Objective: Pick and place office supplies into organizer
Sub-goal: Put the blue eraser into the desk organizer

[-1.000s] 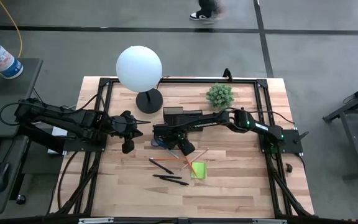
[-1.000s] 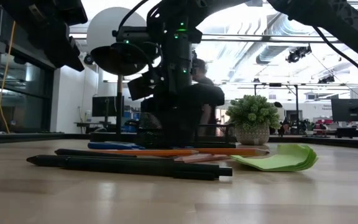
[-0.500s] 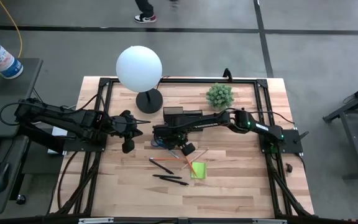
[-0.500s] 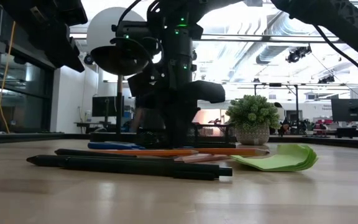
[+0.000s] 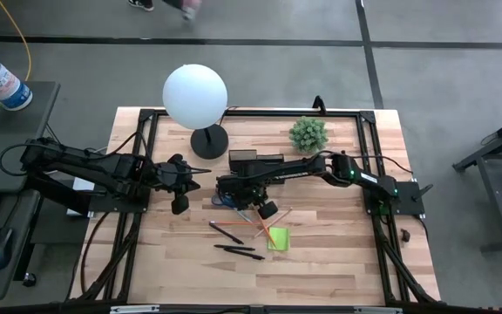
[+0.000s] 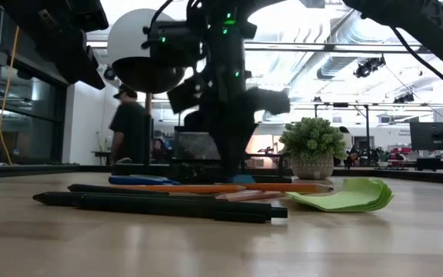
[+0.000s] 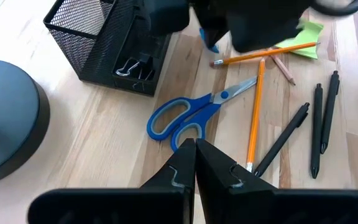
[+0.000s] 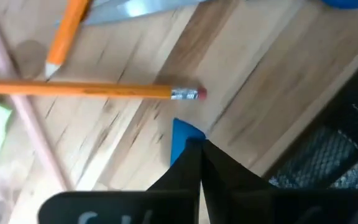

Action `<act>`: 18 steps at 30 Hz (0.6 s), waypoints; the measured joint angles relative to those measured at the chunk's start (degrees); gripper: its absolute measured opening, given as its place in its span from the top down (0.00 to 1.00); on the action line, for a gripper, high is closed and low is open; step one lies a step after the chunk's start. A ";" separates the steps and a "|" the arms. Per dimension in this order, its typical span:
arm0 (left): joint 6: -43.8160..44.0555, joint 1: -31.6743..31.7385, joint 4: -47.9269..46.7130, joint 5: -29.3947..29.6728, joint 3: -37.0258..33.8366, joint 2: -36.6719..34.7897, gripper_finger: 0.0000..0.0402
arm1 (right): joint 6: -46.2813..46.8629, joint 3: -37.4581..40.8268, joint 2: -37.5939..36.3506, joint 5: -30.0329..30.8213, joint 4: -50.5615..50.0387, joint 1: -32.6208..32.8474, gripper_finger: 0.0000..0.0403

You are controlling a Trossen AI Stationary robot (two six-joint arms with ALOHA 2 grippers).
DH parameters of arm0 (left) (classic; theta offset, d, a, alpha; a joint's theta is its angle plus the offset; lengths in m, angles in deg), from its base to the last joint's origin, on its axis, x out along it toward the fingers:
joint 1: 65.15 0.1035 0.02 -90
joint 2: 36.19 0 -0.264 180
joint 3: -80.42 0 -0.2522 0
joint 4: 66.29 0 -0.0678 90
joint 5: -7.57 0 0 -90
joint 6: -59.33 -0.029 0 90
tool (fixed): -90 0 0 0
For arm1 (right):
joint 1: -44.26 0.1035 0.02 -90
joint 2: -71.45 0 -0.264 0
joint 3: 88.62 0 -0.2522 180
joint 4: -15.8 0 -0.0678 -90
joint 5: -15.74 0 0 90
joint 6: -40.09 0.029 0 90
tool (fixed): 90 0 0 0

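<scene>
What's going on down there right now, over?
Right pincer shut on small blue piece beside organizer. Left pincer shut, empty, above scissors. Pencils, pens loose nearby.

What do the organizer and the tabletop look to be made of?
Organizer: black wire mesh, likely metal with a matte coat; the fine see-through grid on its walls shows it. Tabletop: light wood, probably butcher block; its grain and plank seams are visible.

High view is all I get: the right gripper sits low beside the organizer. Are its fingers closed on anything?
Observer: The right wrist view shows the right gripper shut, with a small blue piece at its tips; I cannot tell if it is gripped.
Operator: And the left?
Observer: The left gripper is shut and empty, with the scissors lying ahead of it.
Operator: Anything in the organizer?
Observer: Binder clips lie in one compartment of the organizer.
</scene>
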 joint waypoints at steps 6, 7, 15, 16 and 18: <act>-0.01 -0.01 -0.14 1.07 0.00 0.00 1.00 | 0.48 0.00 -0.72 -0.03 -0.65 0.70 1.00; 0.00 0.01 -0.16 1.37 0.00 0.00 1.00 | 0.67 -0.05 -0.83 -0.03 -0.88 0.82 1.00; -0.02 -0.02 -0.18 1.51 0.00 0.00 1.00 | 0.99 -0.09 -0.87 -0.50 -1.58 0.79 1.00; -0.02 -0.01 -0.18 1.51 0.00 -0.01 1.00 | 1.10 -0.09 -0.87 -0.30 -1.55 0.68 1.00; -0.02 0.00 -0.20 1.51 0.00 0.00 1.00 | 1.13 -0.11 -0.89 -0.10 -1.54 0.38 0.98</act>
